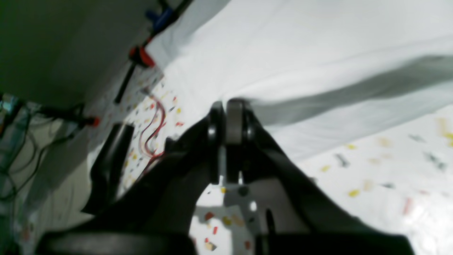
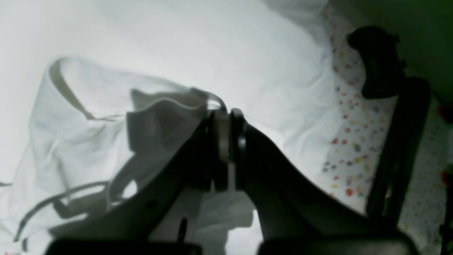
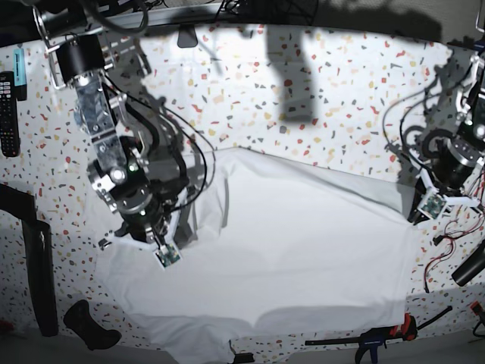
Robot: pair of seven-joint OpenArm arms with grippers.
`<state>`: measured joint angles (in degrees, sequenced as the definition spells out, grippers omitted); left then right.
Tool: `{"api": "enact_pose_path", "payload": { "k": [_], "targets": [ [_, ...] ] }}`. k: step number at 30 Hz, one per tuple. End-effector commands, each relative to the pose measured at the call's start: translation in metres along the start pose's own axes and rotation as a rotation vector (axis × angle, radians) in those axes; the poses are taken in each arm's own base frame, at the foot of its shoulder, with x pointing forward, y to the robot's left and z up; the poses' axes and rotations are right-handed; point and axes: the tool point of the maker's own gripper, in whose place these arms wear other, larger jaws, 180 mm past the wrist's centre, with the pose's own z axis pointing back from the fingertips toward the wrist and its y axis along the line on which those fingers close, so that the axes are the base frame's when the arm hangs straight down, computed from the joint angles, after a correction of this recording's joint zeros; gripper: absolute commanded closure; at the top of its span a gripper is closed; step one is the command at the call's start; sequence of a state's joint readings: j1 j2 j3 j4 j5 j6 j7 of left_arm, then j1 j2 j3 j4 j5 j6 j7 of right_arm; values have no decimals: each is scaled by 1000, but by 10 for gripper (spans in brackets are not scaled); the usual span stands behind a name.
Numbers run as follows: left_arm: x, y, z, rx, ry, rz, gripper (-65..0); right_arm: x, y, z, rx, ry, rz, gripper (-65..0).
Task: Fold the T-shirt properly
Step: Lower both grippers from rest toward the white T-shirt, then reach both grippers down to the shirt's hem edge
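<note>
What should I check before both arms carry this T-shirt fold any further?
1. Left end effector shut on the T-shirt: ok, the jaws are closed with the cloth edge at their tips.
2. Right end effector shut on the T-shirt: ok, a hemmed edge is pinched at its tips.
3. Cloth between the two grips free of bunching: not ok, wrinkled folds gather by the right end effector.
4. T-shirt fully on the tabletop: cannot tell, its near edge runs close to the table's front edge.
5. Red and black wires clear of the left arm's path: cannot tell, they lie close beside it.
</note>
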<state>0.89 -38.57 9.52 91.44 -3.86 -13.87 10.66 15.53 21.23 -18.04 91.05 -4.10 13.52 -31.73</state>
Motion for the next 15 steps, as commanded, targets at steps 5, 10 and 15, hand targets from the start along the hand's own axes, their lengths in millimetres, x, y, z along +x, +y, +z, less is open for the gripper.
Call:
{"api": "enact_pose_path", "payload": {
  "k": [5,10,15],
  "targets": [
    [-6,47,-17,95,2,76,0,25,-25,-15,-47,-45,-23,0],
    [-35,48,-37,120,67,195,0,24,-35,-35,-57,-15,-44,0],
    [-50,28,-54,110,93,278,0,19,-43,-52,-62,19,-62,0]
  ]
}}
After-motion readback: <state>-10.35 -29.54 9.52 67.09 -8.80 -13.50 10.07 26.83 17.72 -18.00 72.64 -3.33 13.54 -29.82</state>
